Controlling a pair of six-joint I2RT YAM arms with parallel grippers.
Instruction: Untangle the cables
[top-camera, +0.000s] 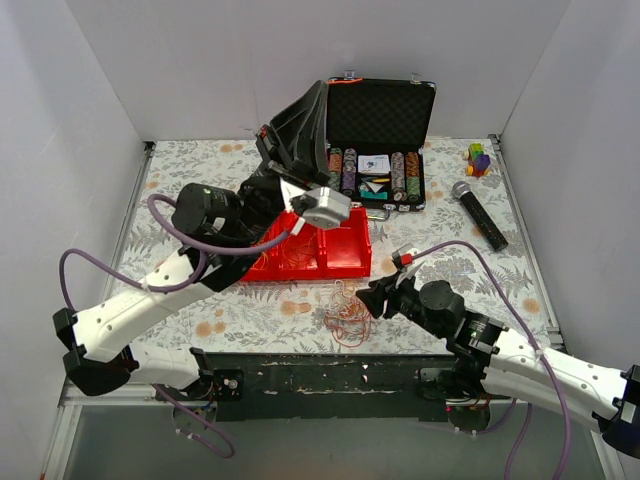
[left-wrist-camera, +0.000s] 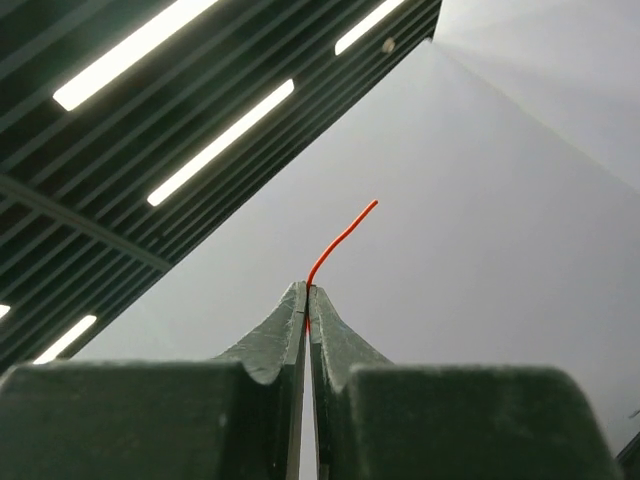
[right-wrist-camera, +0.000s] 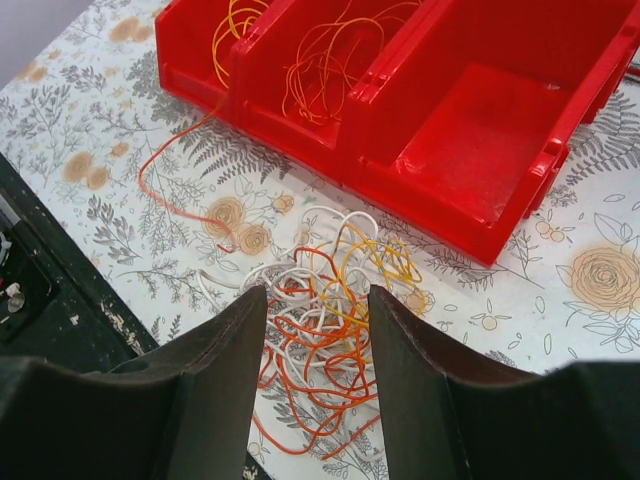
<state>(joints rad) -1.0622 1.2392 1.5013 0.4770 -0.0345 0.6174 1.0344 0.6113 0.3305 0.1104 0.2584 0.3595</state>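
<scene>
The cables (top-camera: 347, 312) lie as a loose clump of orange, yellow and white strands on the flowered table, in front of the red bin (top-camera: 350, 262). In the right wrist view the clump (right-wrist-camera: 335, 300) lies just beyond and below my right gripper (right-wrist-camera: 317, 292), which is open and empty; the same gripper (top-camera: 372, 298) sits just right of the clump. My left gripper (top-camera: 316, 92) is raised and points upward, shut on one orange strand (left-wrist-camera: 340, 238) that sticks out past its tips (left-wrist-camera: 307, 290). More orange strands (right-wrist-camera: 320, 70) and yellow strands (right-wrist-camera: 235, 20) lie in the bin's compartments.
An orange strand (right-wrist-camera: 165, 195) trails from the bin (right-wrist-camera: 470, 150) across the table. An open case of poker chips (top-camera: 380, 150) stands behind the bin. A microphone (top-camera: 478, 215) and coloured blocks (top-camera: 479, 158) lie at the back right. The dark front table edge (right-wrist-camera: 50, 300) is close to the clump.
</scene>
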